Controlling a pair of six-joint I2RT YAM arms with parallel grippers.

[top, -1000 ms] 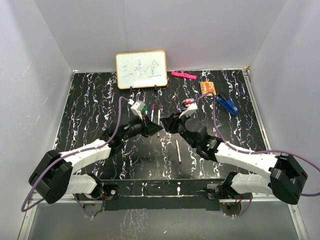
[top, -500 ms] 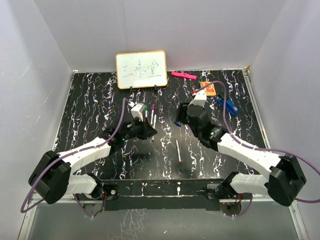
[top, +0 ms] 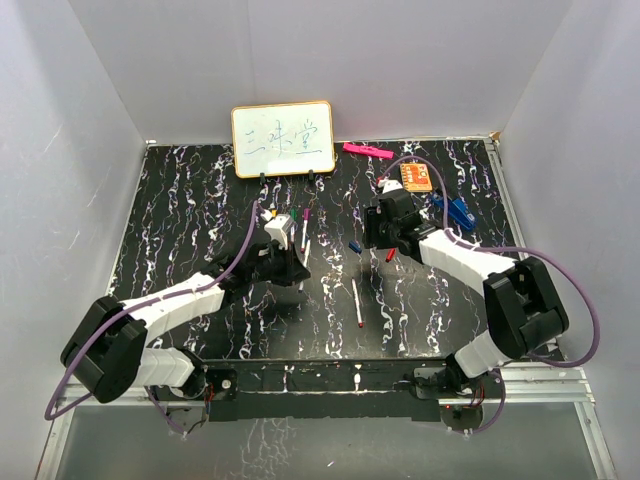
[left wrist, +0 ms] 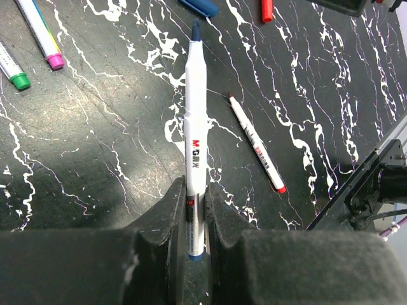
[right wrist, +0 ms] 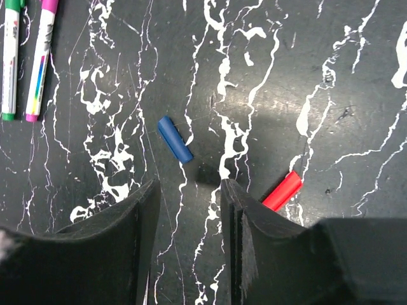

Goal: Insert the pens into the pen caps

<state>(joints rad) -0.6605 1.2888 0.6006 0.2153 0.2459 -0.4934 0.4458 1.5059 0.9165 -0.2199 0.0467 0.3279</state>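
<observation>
Left fingers (left wrist: 162, 222) clamp one blue-tipped pen (left wrist: 195, 127); right fingers (right wrist: 127, 235) wide, empty. Two loose caps nearby: blue cap (right wrist: 175, 138) 12 o'clock, red cap (right wrist: 283, 190) 3 o'clock.

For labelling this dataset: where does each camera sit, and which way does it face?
Top external: above and behind the robot, looking down at the table; both arms show.
Left wrist: on that wrist, facing down along the left gripper, shut on a blue-tipped pen.
Right wrist: facing down through the open right gripper.
Shared: all three show the blue cap and red cap.
</observation>
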